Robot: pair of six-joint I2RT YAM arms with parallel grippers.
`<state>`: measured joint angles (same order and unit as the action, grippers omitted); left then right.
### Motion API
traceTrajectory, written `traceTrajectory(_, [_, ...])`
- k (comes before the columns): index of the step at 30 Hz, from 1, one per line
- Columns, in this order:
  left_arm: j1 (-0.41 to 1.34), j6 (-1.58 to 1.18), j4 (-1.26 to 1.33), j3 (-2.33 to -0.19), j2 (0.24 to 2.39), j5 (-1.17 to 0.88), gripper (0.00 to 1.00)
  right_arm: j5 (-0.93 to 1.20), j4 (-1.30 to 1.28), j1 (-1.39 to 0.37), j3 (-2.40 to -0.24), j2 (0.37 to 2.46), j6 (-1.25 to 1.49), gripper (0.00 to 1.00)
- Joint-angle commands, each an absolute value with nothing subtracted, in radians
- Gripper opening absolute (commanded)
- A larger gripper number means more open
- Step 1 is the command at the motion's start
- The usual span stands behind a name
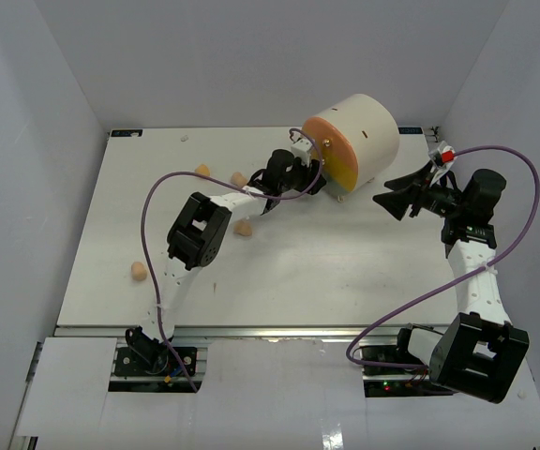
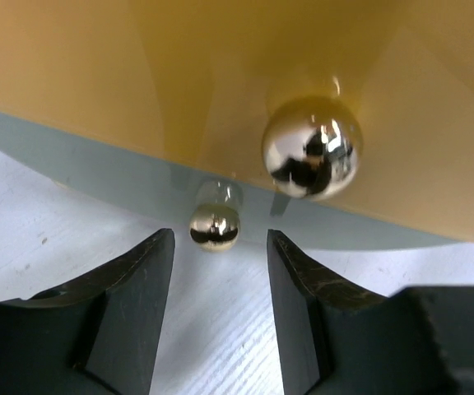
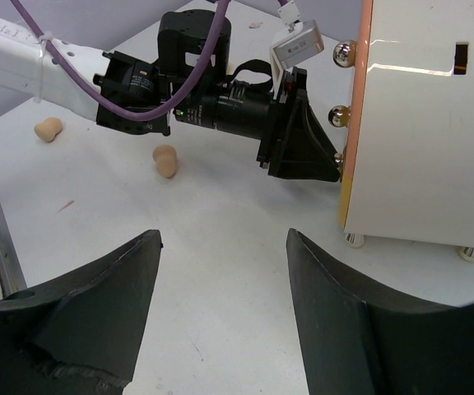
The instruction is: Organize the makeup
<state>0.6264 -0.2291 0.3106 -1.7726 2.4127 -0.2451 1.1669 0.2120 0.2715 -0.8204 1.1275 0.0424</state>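
Several peach egg-shaped sponges lie on the white table left of centre: one (image 1: 202,171) at the back, one (image 1: 238,178) beside it, one (image 1: 243,227) nearer, one (image 1: 139,271) far left. Two show in the right wrist view (image 3: 164,160) (image 3: 48,129). No palettes or lipsticks are in view. My left gripper (image 1: 319,176) (image 2: 220,239) is open and empty, close against the orange drawer front (image 2: 97,74), fingertips on either side of a small gold ball (image 2: 214,226) without touching it. My right gripper (image 1: 387,197) (image 3: 223,234) is open and empty over bare table.
The big cream cylinder (image 1: 359,127) with its orange front stands at the back centre-right; its side fills the right of the right wrist view (image 3: 418,123). A larger gold knob (image 2: 311,148) sits on the drawer front. Grey walls enclose the table.
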Motion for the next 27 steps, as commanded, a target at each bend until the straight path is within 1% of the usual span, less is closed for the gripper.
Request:
traceTrajectory(1, [0.615, -0.243, 0.311, -1.834, 2.414, -0.256, 0.56, 1.196, 0.257, 0.282, -0.816, 1.115, 0.055, 0.69])
traceTrajectory(7, [0.612, -0.247, 0.298, -1.862, 2.428, -0.250, 0.50, 1.198, 0.264, 0.284, -0.812, 1.115, 0.061, 0.69])
traceTrajectory(11, [0.612, -0.249, 0.296, -1.854, 2.424, -0.264, 0.38, 1.200, 0.269, 0.285, -0.810, 1.115, 0.068, 0.69])
traceTrajectory(18, [0.612, -0.246, 0.339, -1.748, 2.359, -0.287, 0.07, 1.200, 0.273, 0.286, -0.808, 1.115, 0.069, 0.69])
traceTrajectory(21, [0.612, -0.232, 0.363, -1.665, 2.294, -0.296, 0.03, 1.200, 0.274, 0.288, -0.806, 1.115, 0.071, 0.69])
traceTrajectory(27, [0.612, -0.199, 0.437, -1.439, 2.130, -0.297, 0.01, 1.199, 0.279, 0.290, -0.802, 1.117, 0.077, 0.69])
